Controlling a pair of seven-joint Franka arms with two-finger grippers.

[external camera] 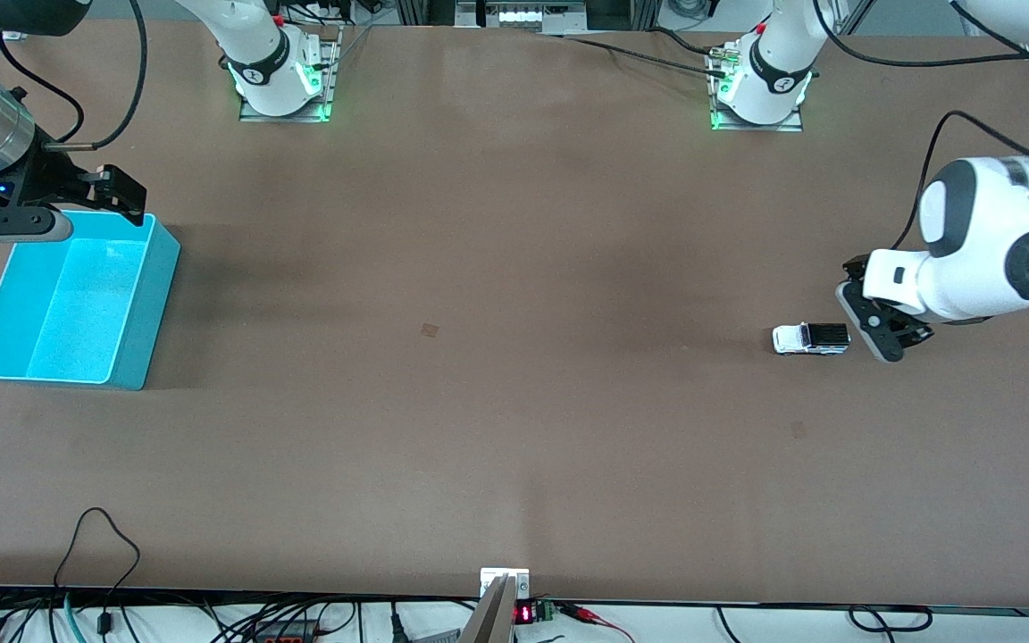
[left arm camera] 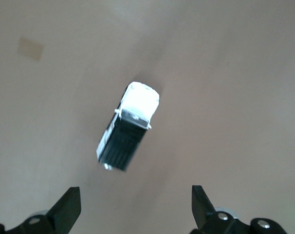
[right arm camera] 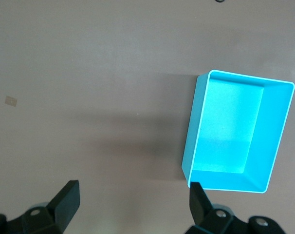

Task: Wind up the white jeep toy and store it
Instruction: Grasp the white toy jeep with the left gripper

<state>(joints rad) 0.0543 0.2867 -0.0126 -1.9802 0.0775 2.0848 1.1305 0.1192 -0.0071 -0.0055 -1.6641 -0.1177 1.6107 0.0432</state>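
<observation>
Since white jeep toy [external camera: 810, 338] sits on table at left arm's end, black bed toward left gripper [external camera: 878, 329], fingers spread just beside it, I take left. Right gripper [external camera: 112, 192] waits spread over turquoise bin [external camera: 150, 295].

No text, label or brand could be read anywhere. A small red-lit display [external camera: 523, 613] glowed at the table's six-o'clock edge, its digits too small to read.
</observation>
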